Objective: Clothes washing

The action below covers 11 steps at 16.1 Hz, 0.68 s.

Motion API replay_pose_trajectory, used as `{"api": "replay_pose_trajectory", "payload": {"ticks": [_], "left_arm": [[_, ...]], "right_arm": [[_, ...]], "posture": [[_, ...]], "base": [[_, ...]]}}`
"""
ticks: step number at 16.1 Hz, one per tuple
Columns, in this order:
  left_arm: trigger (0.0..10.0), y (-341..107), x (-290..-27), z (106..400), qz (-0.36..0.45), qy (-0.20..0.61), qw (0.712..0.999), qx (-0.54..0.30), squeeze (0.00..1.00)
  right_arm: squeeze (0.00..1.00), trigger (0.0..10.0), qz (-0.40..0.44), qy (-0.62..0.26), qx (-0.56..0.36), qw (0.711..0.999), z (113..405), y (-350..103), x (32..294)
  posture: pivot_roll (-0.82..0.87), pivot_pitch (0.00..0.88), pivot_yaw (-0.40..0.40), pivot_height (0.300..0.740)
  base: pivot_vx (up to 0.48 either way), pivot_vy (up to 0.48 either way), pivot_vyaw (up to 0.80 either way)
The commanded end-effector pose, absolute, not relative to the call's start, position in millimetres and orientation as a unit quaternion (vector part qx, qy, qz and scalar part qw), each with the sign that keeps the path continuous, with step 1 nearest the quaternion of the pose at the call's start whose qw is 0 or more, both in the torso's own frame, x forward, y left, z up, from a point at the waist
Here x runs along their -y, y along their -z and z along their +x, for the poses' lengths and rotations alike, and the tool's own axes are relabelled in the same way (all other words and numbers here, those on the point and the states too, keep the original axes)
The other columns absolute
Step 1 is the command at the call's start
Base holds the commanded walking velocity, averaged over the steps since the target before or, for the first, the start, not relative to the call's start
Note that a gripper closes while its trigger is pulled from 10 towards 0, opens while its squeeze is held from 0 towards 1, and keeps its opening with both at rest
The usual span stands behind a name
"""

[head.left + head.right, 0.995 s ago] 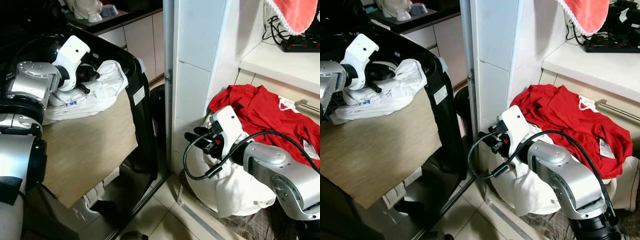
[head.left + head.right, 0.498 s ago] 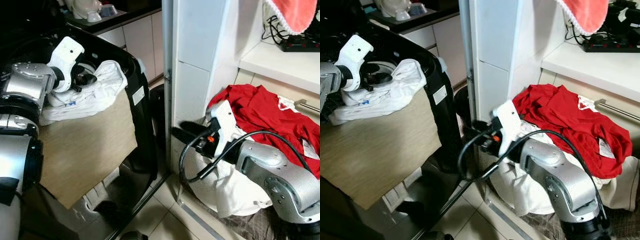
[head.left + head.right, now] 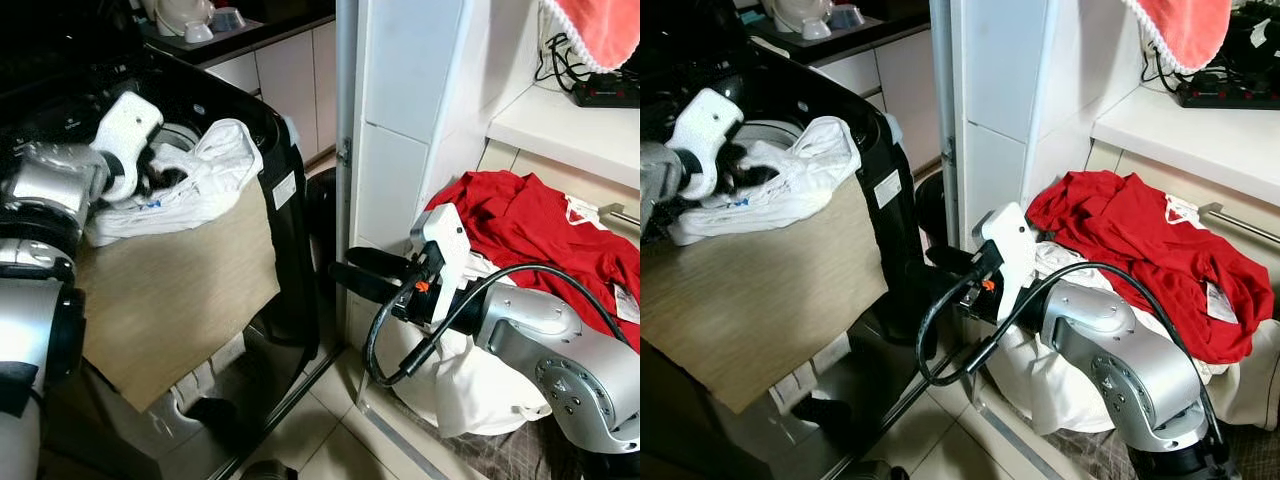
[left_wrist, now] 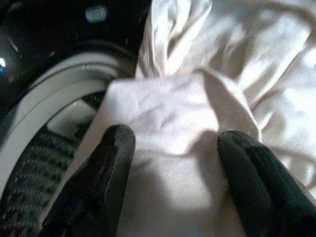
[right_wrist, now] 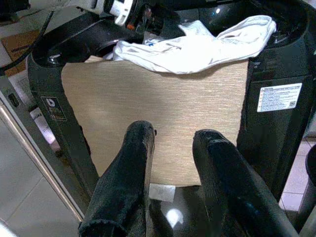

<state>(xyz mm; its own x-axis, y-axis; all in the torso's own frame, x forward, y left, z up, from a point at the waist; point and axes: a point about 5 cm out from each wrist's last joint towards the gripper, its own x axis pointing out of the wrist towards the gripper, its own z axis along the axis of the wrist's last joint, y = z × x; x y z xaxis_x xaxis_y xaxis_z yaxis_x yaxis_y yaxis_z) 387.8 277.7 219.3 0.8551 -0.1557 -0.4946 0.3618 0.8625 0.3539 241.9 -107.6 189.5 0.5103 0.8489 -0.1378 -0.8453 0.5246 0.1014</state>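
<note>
Washer (image 3: 285, 190): black top-loader, lid up; wood-look panel on its front; stands left of the white tiled pillar (image 3: 400, 130).
White garment (image 3: 190, 185): draped over washer's front rim, part in the drum opening, part hanging onto the panel.
Left gripper (image 4: 170, 148): at the drum mouth, on the white garment; fingers spread w/ cloth lying between them, pads touching the fabric; not pinched shut.
Right gripper (image 5: 173, 148): low, betw. pillar and washer, aimed at washer's front; fingers (image 3: 365, 270) slightly apart, holding nothing.
Red garment (image 3: 530, 225): heaped on top of the laundry pile to the right, below the counter.
White cloth (image 3: 470, 375): under red garment, bulging out in front, just beside right forearm.
Counter (image 3: 565, 120): white; black power strip (image 3: 605, 90) w/ cables on it; pink-red cloth (image 3: 600, 25) hanging above.
Floor (image 3: 320, 440): pale tiles.
</note>
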Motion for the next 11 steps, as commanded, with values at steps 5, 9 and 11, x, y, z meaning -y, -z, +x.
{"api": "replay_pose_trajectory", "payload": {"ticks": [5,9,11], "left_arm": [[0.0,-211.6,-280.0,385.2,0.206,0.133,0.936,-0.253,0.00],[0.0,-210.5,-277.0,385.8,0.198,0.140,0.936,-0.255,0.00],[0.0,-209.7,-277.6,385.3,0.202,0.140,0.934,-0.260,0.00]], "right_arm": [[0.00,10.0,0.006,-0.497,-0.091,0.863,237.2,-188.8,108.4],[0.00,10.0,0.001,-0.500,-0.093,0.861,237.7,-189.1,110.0],[0.00,10.0,0.001,-0.500,-0.092,0.861,237.9,-189.7,110.0]], "posture": [[-0.03,0.000,0.100,0.740],[-0.03,0.000,0.098,0.740],[-0.03,0.000,0.098,0.740]], "base": [[0.000,0.000,0.00],[0.000,0.000,0.00],[0.000,0.000,0.00]]}}
